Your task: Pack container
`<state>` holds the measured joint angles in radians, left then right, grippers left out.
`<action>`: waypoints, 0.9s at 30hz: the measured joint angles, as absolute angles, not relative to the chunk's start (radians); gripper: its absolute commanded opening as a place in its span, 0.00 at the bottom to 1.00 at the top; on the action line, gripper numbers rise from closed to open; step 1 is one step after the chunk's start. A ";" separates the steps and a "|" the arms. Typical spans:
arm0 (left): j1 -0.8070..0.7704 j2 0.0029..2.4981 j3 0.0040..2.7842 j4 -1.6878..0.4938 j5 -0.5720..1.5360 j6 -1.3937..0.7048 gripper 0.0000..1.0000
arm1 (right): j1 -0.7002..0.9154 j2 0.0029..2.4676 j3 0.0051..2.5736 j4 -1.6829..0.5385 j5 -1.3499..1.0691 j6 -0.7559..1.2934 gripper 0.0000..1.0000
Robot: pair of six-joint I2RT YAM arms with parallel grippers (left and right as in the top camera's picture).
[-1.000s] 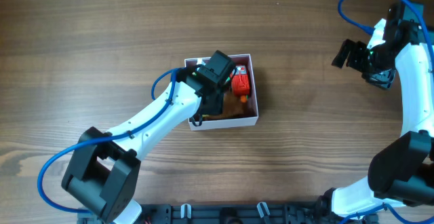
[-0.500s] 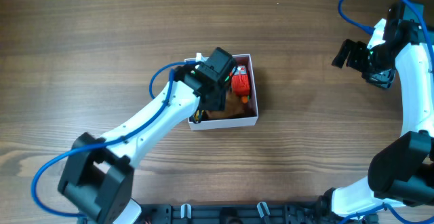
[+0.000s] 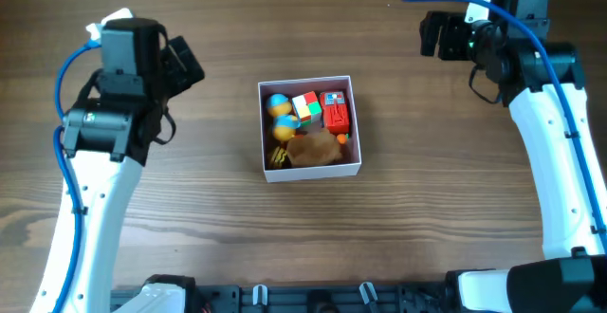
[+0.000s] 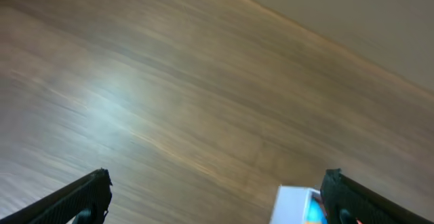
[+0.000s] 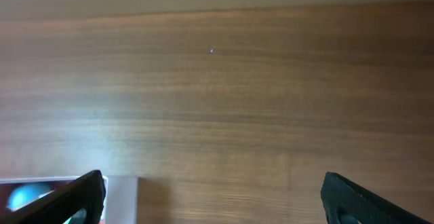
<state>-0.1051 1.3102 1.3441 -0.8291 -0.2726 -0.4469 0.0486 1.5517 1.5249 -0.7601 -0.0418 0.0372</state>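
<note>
Container at table centre, both grippers spread and empty

Container (image 3: 315, 171) is seen from overhead at the middle of the wooden table (image 3: 190, 218), upright, with its white walls framing several small toys. Two blue-and-yellow toys (image 3: 280, 112) are packed toward its 10 o'clock corner. A coloured cube (image 3: 304, 106) is set at 12 o'clock and a red toy (image 3: 336, 114) at 2 o'clock. A brown toy (image 3: 313, 150) is laid along the 6 o'clock side.

The left gripper (image 3: 182, 64) is held well apart from the container, at about 10 o'clock from it. In the left wrist view its fingers (image 4: 85, 195) are spread wide with only bare table between them, and a white corner of the container (image 4: 293, 202) is caught at 5 o'clock in the picture.

The right gripper (image 3: 438, 36) is held at about 2 o'clock from the container, also well apart. Its fingers (image 5: 81, 195) are likewise spread wide with nothing grasped, and a pale strip of the container is glimpsed at 7 o'clock in the right wrist view.
</note>
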 measured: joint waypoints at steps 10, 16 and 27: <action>-0.046 1.098 1.258 -0.908 -0.257 -0.445 1.00 | 0.043 1.184 1.488 -0.847 -0.004 0.003 1.00; -0.195 0.730 0.936 -0.909 -0.096 -0.344 1.00 | 0.042 0.759 1.032 -0.921 0.061 0.148 1.00; -0.263 0.504 0.902 -0.948 -0.207 -0.385 1.00 | 0.042 0.511 0.824 -0.943 0.098 0.325 1.00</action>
<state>-0.2630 0.5037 0.9024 -0.9478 -0.2070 -0.3855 0.0422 0.5110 0.8238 -0.9428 0.0982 0.3252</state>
